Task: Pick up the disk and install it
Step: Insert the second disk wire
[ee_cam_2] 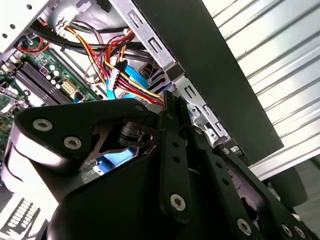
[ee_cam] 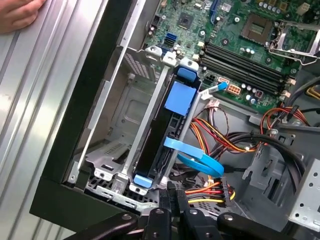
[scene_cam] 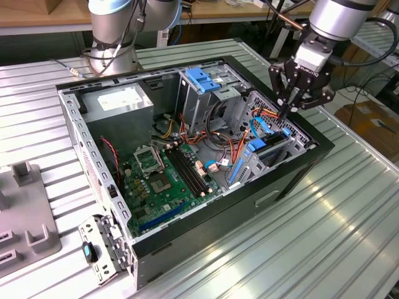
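End effector (scene_cam: 288, 107) fingers (ee_cam: 172, 202) are sitting pressed together, gripping the thin power cable, tips hovering just above the disk (ee_cam: 167, 145) end by the curved blue cable (ee_cam: 197, 159). Disk is standing on edge in the drive bay, long axis running along the black case wall (ee_cam: 85, 120). Case is resting on a ribbed metal table (scene_cam: 336, 212); workshop benches are showing behind.

We count one open computer case (scene_cam: 293, 180) on the table (scene_cam: 349, 237), one motherboard (scene_cam: 165, 177) inside it, one disk (ee_cam: 165, 135) in its bay, one curved blue cable (ee_cam: 200, 161), one robot hand (scene_cam: 291, 98), and one person's hand (ee_cam: 17, 14).
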### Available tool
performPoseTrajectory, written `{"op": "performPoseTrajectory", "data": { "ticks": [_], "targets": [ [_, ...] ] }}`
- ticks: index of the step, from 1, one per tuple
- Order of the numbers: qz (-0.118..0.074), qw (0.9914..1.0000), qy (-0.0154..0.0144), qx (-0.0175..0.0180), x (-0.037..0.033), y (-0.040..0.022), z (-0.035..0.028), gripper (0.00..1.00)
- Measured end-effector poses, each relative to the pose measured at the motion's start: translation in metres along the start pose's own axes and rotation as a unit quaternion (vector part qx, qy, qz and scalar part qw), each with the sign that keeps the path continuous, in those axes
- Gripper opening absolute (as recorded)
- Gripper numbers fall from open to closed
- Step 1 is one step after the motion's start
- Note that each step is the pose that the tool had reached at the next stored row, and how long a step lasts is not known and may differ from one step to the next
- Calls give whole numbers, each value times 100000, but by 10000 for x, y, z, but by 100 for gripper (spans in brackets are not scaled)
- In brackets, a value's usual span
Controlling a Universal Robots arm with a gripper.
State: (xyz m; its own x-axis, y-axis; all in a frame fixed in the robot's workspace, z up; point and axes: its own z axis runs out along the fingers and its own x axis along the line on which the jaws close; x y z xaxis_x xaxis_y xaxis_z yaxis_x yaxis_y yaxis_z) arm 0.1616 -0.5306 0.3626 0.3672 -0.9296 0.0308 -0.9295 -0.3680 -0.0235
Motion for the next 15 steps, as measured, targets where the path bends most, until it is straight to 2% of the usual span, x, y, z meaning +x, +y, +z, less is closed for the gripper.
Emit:
{"op": "performPoseTrajectory", "data": {
  "ticks": [4,8,15],
  "targets": [
    [1851,99983,35,-55,0,0,4,16],
    [4130,99915,85,-122,-1,1,6,16],
    [4660,99891,99,-139,-6,16,6,16]
  ]
}}
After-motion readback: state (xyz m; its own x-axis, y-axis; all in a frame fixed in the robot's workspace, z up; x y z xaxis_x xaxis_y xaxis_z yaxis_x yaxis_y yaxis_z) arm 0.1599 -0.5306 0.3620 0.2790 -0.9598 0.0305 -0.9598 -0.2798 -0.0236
